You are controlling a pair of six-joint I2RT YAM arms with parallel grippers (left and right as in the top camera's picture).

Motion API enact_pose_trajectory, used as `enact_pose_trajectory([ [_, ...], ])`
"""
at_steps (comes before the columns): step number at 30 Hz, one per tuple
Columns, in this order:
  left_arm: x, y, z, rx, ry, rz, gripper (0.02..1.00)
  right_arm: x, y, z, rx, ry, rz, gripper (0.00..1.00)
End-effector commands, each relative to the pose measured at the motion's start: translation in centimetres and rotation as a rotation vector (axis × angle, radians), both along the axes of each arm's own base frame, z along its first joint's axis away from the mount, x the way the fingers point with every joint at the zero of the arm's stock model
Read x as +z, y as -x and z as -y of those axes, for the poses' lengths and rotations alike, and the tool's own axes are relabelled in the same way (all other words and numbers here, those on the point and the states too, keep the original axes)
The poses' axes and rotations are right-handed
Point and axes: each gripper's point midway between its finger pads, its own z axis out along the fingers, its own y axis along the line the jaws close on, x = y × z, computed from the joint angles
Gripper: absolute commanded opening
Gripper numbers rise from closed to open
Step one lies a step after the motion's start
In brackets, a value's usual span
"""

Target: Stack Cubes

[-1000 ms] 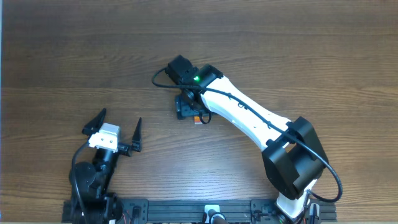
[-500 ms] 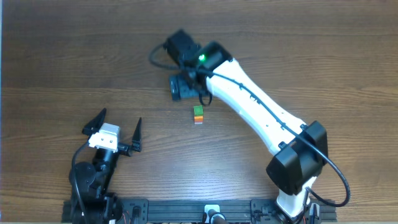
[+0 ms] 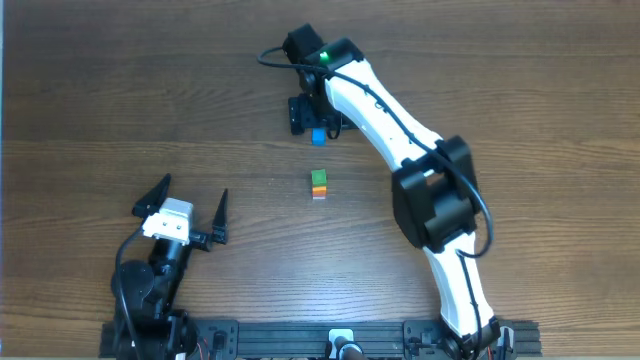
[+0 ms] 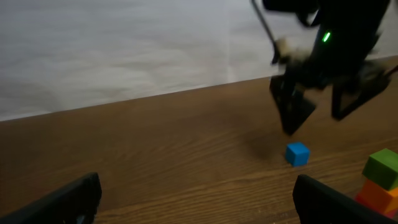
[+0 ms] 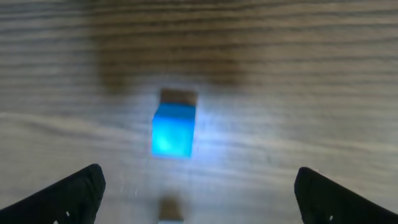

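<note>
A small stack with a green cube (image 3: 319, 178) on top of an orange one (image 3: 319, 192) stands near the table's middle; the left wrist view has it as green cube (image 4: 381, 168) over orange cube (image 4: 377, 195). Farther back lies a lone blue cube (image 3: 318, 137) (image 4: 297, 154) (image 5: 173, 130). My right gripper (image 3: 312, 115) (image 5: 194, 193) hangs open just above and behind the blue cube, which lies between and ahead of its fingers (image 5: 71, 190). My left gripper (image 3: 193, 205) (image 4: 196, 199) rests open at the near left, holding nothing.
The wooden table (image 3: 520, 120) is bare around the cubes. The right arm's white links (image 3: 390, 120) stretch diagonally from the near right up over the centre. A pale wall (image 4: 124, 50) stands beyond the table's far edge.
The right gripper rose off the stack, leaving the green cube on the orange one, and travelled up the table to hover at the blue cube. The left arm stayed still.
</note>
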Motion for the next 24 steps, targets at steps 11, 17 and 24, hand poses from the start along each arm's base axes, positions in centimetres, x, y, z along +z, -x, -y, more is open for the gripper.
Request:
enact_pose_trajectory([
  [11, -0.2, 0.0, -0.1, 0.006, -0.011, 0.004, 0.998, -2.8, -0.7, -0.9, 0.015, -0.012, -0.015, 0.842],
  [17, -0.2, 0.0, -0.1, 0.006, -0.011, 0.004, 1.0, -2.9, -0.9, -1.1, 0.018, -0.017, -0.006, 0.798],
  [24, -0.2, 0.0, -0.1, 0.006, -0.011, 0.004, 1.0, -3.5, -0.6, -1.2, 0.023, -0.014, -0.011, 0.774],
])
